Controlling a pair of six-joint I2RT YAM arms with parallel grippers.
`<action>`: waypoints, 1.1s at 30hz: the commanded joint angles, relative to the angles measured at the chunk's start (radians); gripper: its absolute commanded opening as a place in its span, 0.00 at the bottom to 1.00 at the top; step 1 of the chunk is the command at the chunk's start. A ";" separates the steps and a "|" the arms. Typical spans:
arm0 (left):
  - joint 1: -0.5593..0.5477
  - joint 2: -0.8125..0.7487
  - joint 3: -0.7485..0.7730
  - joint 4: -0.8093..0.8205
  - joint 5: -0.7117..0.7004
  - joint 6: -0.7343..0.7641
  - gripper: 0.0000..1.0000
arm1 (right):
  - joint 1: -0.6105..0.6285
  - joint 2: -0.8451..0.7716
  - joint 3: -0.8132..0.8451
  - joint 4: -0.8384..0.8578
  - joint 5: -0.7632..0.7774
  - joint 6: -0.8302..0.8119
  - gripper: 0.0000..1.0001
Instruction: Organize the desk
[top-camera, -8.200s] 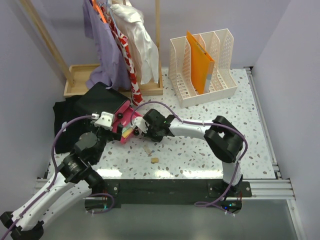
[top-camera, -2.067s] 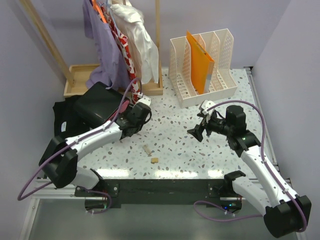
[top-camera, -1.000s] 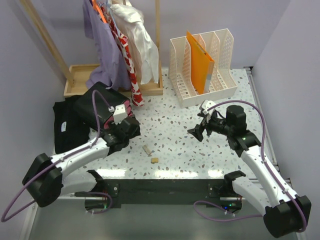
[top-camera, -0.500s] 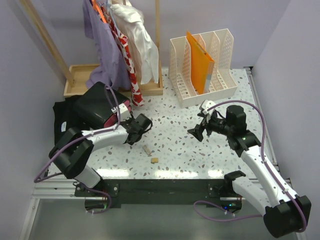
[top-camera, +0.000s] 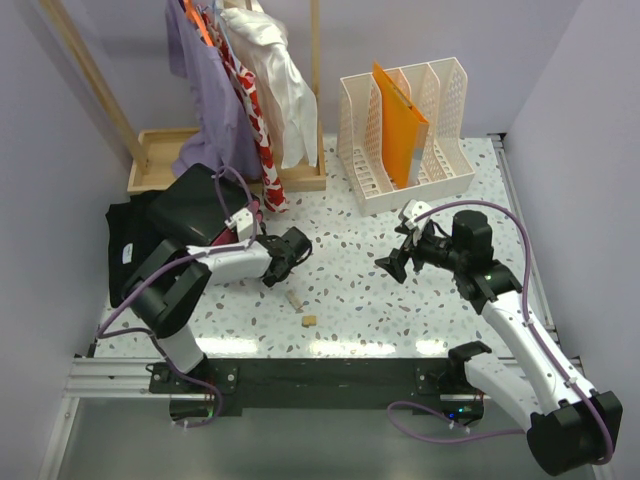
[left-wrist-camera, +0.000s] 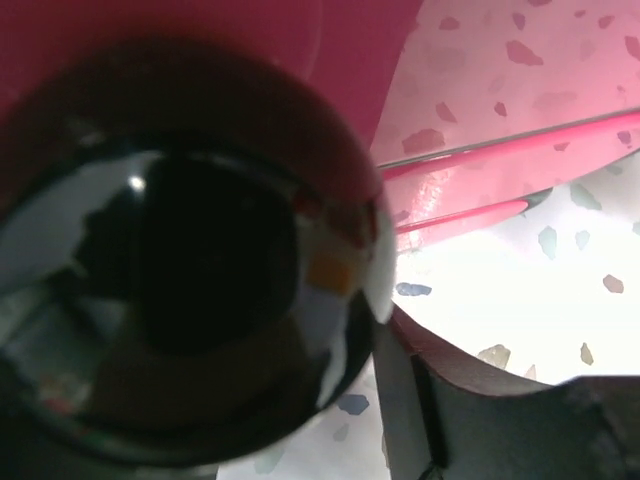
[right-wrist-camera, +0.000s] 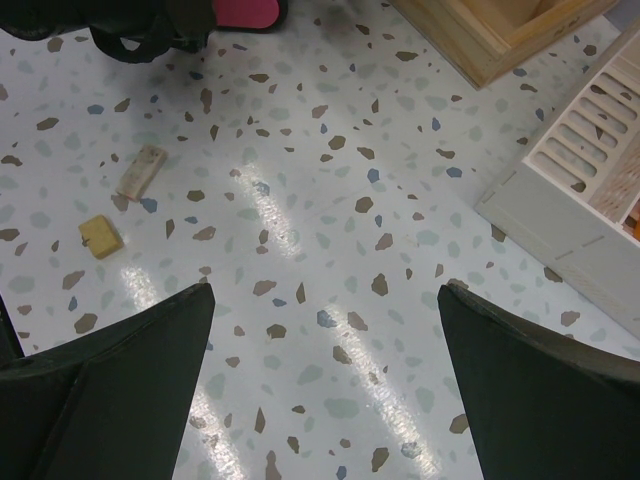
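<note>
Top external shows us the white speckled rectangular desk (top-camera: 380, 310), long axis left to right, black front edge nearest us. Our right gripper (top-camera: 394, 260) hangs wide open above it; our left gripper (top-camera: 292, 250) is about half open.

A white file rack (top-camera: 358, 130) holding an orange folder (top-camera: 398, 125) stands at one o'clock, and clothes (top-camera: 240, 90) hang above a wooden tray (top-camera: 155, 160) at eleven. At nine a black case (top-camera: 195, 205) with pink lining overlaps a black cloth (top-camera: 125, 255), while a pale stick (top-camera: 293, 299) and a tan cube (top-camera: 310, 321) lie near each other toward six.
</note>
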 joint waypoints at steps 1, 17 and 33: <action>0.004 0.034 0.046 -0.060 -0.097 -0.082 0.56 | -0.004 -0.017 0.000 0.026 -0.022 -0.009 0.99; -0.174 -0.007 0.103 -0.189 -0.065 -0.164 0.18 | -0.004 -0.016 0.000 0.026 -0.017 -0.009 0.99; -0.286 -0.123 0.085 -0.107 0.131 -0.008 0.74 | -0.006 -0.027 0.000 0.024 -0.014 -0.010 0.99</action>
